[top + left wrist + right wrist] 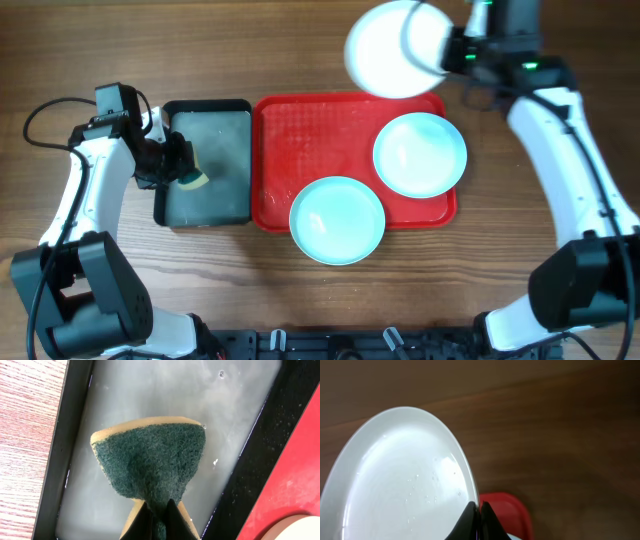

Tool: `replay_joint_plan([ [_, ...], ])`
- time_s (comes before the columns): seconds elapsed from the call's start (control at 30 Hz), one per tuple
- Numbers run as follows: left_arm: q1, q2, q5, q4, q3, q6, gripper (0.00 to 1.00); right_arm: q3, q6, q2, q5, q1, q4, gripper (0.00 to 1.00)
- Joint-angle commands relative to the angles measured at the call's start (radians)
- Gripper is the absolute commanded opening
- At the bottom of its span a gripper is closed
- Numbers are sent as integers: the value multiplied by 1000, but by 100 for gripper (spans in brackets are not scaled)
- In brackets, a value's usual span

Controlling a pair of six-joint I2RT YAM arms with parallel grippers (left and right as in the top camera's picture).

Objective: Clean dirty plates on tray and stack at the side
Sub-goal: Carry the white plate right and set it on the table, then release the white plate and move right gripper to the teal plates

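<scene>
**Two-arm washing station, overhead and wrist views.** Plates, three in all: one white plate (385,50) and two in pale aqua.

- **White plate:** It is off the red tray (300,130), past the tray's far rim and over the tabletop (300,300). The right fingers (473,519) are closed tight on its rim. Small droplets bead its glossy face.
- **First aqua plate** (420,153): It lies flat in the right part of the red tray, with its edge reaching over the right rim.
- **Second aqua plate** (337,219): It sits at the near rim, partly on the tray and partly overhanging the tabletop. The two aqua plates are near each other but do not touch.

Trays, two: the red tray and, just beside it on the left, one black-rimmed grey tray (215,130) with a wet floor.

Sponges, one: a sponge (150,460) with a green face and a yellow back. The left fingers (170,521) are closed on its narrow middle, over the grey tray.
</scene>
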Motion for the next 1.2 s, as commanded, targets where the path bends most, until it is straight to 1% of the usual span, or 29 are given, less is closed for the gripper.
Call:
replay_joint_plan([
  [0.0,-5,-26,12,4,-5,-3,4,5,52,-6,-14,-182,-48,4],
  [0.13,-5,-26,12,4,-5,-3,4,3,52,11,84,-318,-135,4],
  [0.2,-5,-26,13,4,-5,-3,4,-4,47,28,96,-369,-169,4],
  [0.3,-5,-26,12,3,-5,-3,4,-50,47,63,95,-428,-161,4],
  [0.53,-5,-26,13,3,-5,-3,4,-146,41,158,96,-444,-35,4],
  [0.77,-5,-26,13,3,-5,-3,4,-146,40,254,96,-444,38,4],
  [1.0,-5,-26,12,3,-5,-3,4,-146,39,276,104,-444,74,5],
  [1.03,-5,-26,12,3,-5,-3,4,-146,30,276,103,-444,74,10],
  [1.07,-5,-26,12,3,-5,-3,4,-146,8,276,103,-444,74,22],
  [1.1,-5,-26,12,3,-5,-3,4,-146,-16,275,103,-444,74,40],
  [1.13,-5,-26,12,3,-5,-3,4,-143,-46,272,103,-444,73,52],
  [1.17,-5,-26,12,3,-5,-3,4,-136,-82,266,103,-444,61,60],
])
